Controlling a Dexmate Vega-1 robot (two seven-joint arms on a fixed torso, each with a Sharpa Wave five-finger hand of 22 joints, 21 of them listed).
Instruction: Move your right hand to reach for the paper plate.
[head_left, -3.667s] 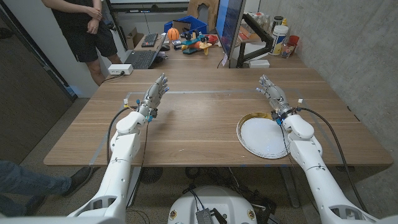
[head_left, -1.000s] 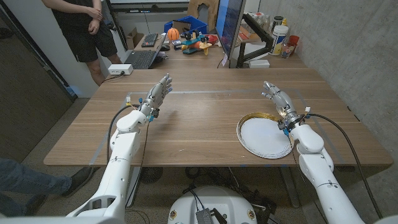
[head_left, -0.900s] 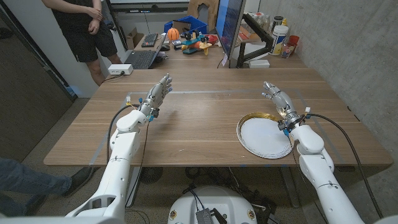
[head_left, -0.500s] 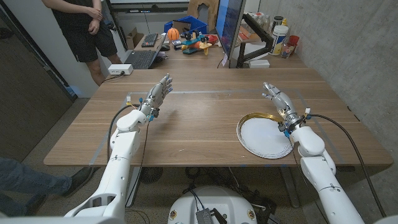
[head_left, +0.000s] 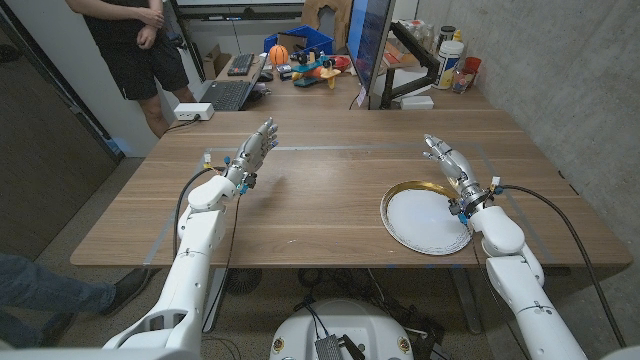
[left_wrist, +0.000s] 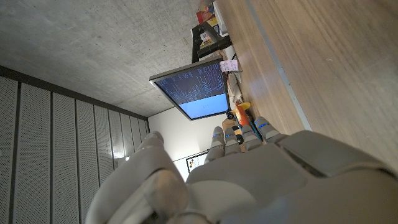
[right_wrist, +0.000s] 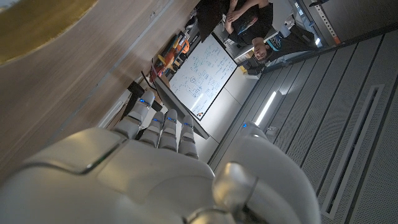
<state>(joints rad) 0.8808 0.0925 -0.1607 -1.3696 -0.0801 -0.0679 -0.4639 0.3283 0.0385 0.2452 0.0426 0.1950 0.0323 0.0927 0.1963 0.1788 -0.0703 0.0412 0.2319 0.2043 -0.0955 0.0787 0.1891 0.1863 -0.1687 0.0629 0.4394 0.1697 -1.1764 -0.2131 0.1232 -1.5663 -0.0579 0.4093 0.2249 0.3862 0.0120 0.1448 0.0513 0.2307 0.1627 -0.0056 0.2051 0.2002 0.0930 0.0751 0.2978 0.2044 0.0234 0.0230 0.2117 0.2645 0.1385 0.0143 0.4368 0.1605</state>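
A round white paper plate (head_left: 424, 219) with a gold rim lies on the wooden table (head_left: 320, 200) at the right front; its gold rim (right_wrist: 37, 28) shows in the right wrist view. My right hand (head_left: 449, 163) stands at the plate's far right edge, fingers apart and stretched away from me, holding nothing. My left hand (head_left: 254, 149) is raised over the table's far left part, fingers spread, empty. Both wrist views look along the palms of the hands, left hand (left_wrist: 249, 174) and right hand (right_wrist: 143, 168).
A second table behind carries a laptop (head_left: 228, 94), a monitor (head_left: 372, 45), toys (head_left: 305, 60) and bottles (head_left: 452, 50). A person (head_left: 135, 40) stands at the far left. A concrete wall (head_left: 560, 70) runs along the right side. Tape lines (head_left: 330, 148) mark the table's far part.
My right arm has drifted slightly to the right and nearer, the hand staying by the plate's far right edge. The left hand and the plate have not moved.
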